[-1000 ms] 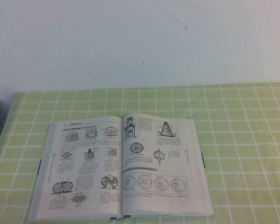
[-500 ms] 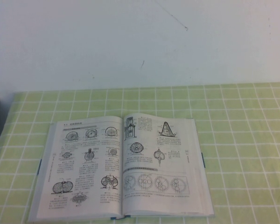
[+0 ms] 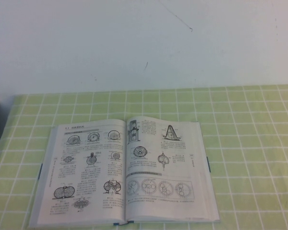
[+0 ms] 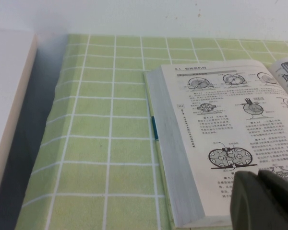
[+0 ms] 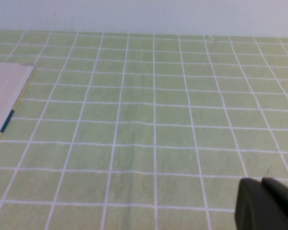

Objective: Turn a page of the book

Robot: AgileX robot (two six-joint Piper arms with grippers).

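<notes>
Both grippers unmoved: left (image 4: 266,201) by book (image 3: 125,172), right (image 5: 266,203) farther.

one open book (image 3: 125,172), two pincers, left pincer (image 4: 266,201), right pincer (image 5: 266,203)

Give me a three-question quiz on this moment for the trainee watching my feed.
1. True or false: the book lies open and flat on the green checked cloth.
2. Multiple choice: in the left wrist view, the left gripper shows over A) the bare cloth, B) the near corner of the book's left-hand page, C) the white wall.
3. Fill in: in the right wrist view, the right gripper is over the ____, with only the book's edge at the side.

Key: 1 true. 2 B. 3 cloth. Neither arm appears in the high view, and no leaf is lifted yet. The jaws are too little in view to judge.
</notes>
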